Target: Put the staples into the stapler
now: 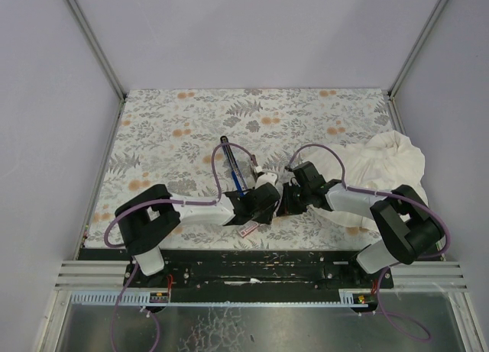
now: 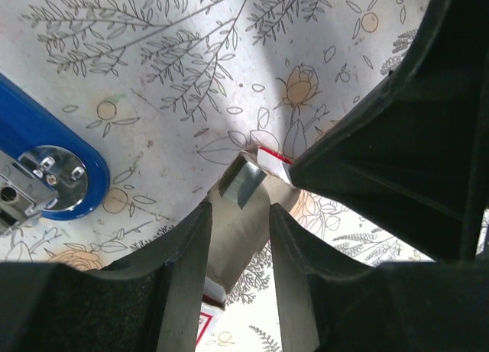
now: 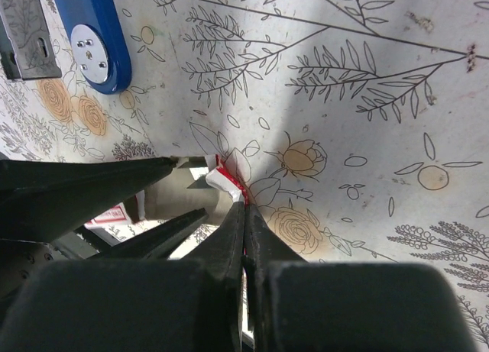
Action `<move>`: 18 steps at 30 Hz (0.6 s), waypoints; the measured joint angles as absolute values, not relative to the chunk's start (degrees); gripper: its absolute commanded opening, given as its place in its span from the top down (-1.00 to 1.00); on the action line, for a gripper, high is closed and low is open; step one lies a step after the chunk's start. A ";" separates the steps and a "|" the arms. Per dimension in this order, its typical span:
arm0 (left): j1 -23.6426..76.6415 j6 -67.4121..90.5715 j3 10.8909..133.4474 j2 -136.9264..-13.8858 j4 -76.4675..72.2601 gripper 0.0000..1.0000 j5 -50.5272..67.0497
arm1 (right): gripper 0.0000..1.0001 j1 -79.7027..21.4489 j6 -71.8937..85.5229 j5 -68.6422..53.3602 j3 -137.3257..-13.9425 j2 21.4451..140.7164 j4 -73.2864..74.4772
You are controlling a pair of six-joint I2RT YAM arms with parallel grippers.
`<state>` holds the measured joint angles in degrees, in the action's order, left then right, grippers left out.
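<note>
The blue stapler [image 1: 231,169] lies open on the floral mat, left of both grippers; its blue end shows in the left wrist view [image 2: 53,157] and the right wrist view [image 3: 95,24]. My left gripper [image 2: 239,211] is closing on the staples' grey-tan cardboard tray [image 2: 233,237], with a shiny strip of staples [image 2: 243,185] at its far end. My right gripper [image 3: 245,205] is shut on the white and red flap [image 3: 226,181] of the staples box, right at the tray's end. In the top view the left gripper [image 1: 267,193] and right gripper [image 1: 284,197] meet tip to tip.
A small white piece with a pink-red label [image 1: 248,230] lies on the mat just in front of the left gripper. A big white cloth [image 1: 390,165] is bunched at the right edge. Grey walls enclose the mat.
</note>
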<state>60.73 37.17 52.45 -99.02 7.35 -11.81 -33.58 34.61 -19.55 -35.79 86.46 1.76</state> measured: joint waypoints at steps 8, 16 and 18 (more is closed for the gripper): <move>60.75 33.74 54.13 -100.64 7.35 0.32 -13.56 | 1.00 -33.52 34.35 -20.47 -35.81 86.98 1.34; 61.19 30.96 55.83 -102.30 6.94 0.39 -13.54 | 1.00 -33.36 34.22 -20.95 -35.86 87.18 1.15; 61.21 30.44 56.16 -102.61 6.92 0.43 -13.56 | 1.00 -33.36 34.17 -20.99 -35.88 87.22 1.13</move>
